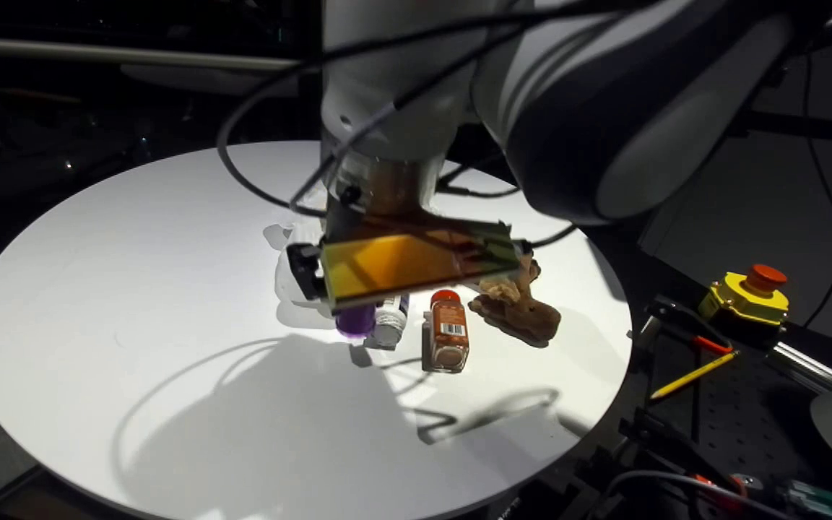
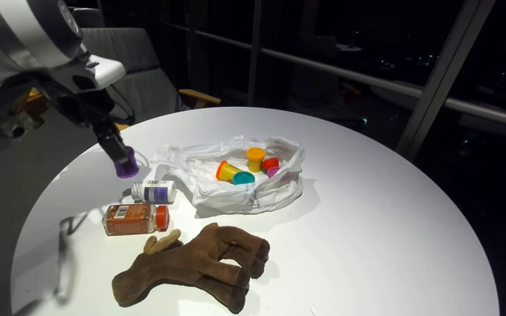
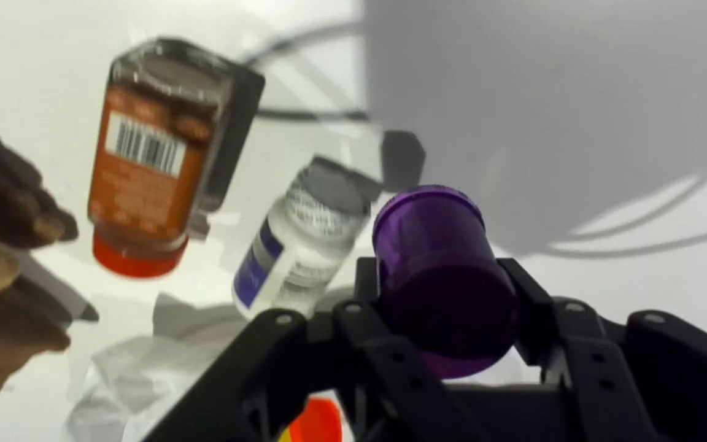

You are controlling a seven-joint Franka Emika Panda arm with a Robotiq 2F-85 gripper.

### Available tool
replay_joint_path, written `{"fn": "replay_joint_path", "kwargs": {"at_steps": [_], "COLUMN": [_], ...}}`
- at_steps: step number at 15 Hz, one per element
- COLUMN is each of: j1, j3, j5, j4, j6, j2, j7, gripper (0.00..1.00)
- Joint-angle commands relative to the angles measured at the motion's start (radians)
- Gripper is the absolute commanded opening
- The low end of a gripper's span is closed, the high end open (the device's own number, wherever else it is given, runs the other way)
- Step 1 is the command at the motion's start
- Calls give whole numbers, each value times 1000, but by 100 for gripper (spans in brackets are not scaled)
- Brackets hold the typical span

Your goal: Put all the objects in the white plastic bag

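My gripper (image 3: 442, 288) is shut on a purple tub (image 3: 433, 233) and holds it a little above the table. The tub shows below the fingers in both exterior views (image 1: 355, 323) (image 2: 127, 170). The white plastic bag (image 2: 222, 201) lies wide open, with several coloured tubs inside, among them a yellow-orange tub (image 2: 256, 160) and a teal-lidded one (image 2: 243, 177). A white bottle (image 2: 158, 192) with a purple label lies beside the bag. A spice bottle (image 2: 130, 219) with a red cap lies near it. A brown plush animal (image 2: 191, 263) lies on its side. The arm partly hides the bag in an exterior view (image 1: 287, 282).
Everything lies on a round white table (image 2: 367, 210). A grey chair (image 2: 134, 57) stands beyond its edge. A yellow box with a red button (image 1: 747, 297) and a yellow pencil (image 1: 694, 375) are off the table. Cables hang in loops from the arm.
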Motion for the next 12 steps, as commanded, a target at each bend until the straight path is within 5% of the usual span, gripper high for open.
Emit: {"fn": "replay_joint_path", "kwargs": {"at_steps": [1, 4, 12], "j1": [-34, -123, -274], "j3": [-12, 8, -19], "j5": [-58, -163, -330], "j4": [134, 260, 482], "j6": [-213, -269, -82], "j2": [-65, -14, 262], "j7": [-17, 5, 78], "gripper": [25, 25, 25]}}
